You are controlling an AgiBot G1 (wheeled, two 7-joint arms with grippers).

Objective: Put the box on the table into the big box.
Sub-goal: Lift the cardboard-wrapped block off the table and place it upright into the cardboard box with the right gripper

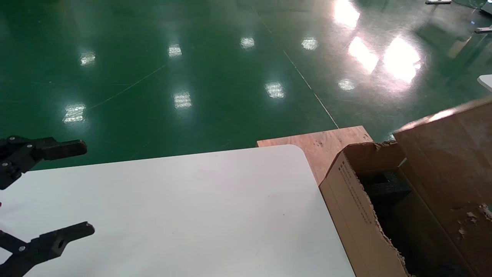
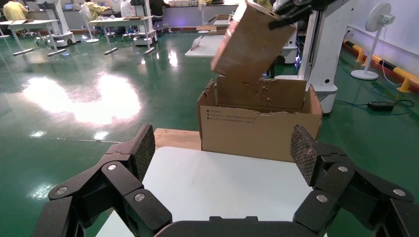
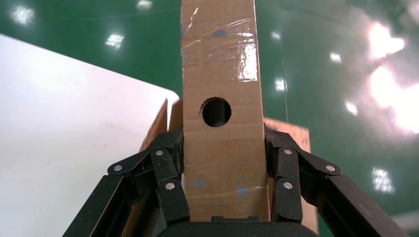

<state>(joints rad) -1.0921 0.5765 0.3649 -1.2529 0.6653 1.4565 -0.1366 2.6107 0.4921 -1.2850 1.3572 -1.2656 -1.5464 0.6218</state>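
Note:
My right gripper (image 3: 222, 140) is shut on the small brown box (image 3: 221, 74), whose taped face has a round hole. In the left wrist view the box (image 2: 252, 42) hangs tilted over the open top of the big box (image 2: 257, 128), its lower edge at the opening. In the head view the box (image 1: 449, 161) fills the right side above the big box (image 1: 346, 200), which has torn edges and black foam (image 1: 388, 184) inside. My left gripper (image 1: 88, 187) is open and empty over the left of the white table (image 1: 192, 211).
A bare plywood board (image 1: 323, 144) lies beyond the table's rounded corner, next to the big box. A shiny green floor surrounds the table. Other tables and a white robot stand (image 2: 326, 59) are behind the big box in the left wrist view.

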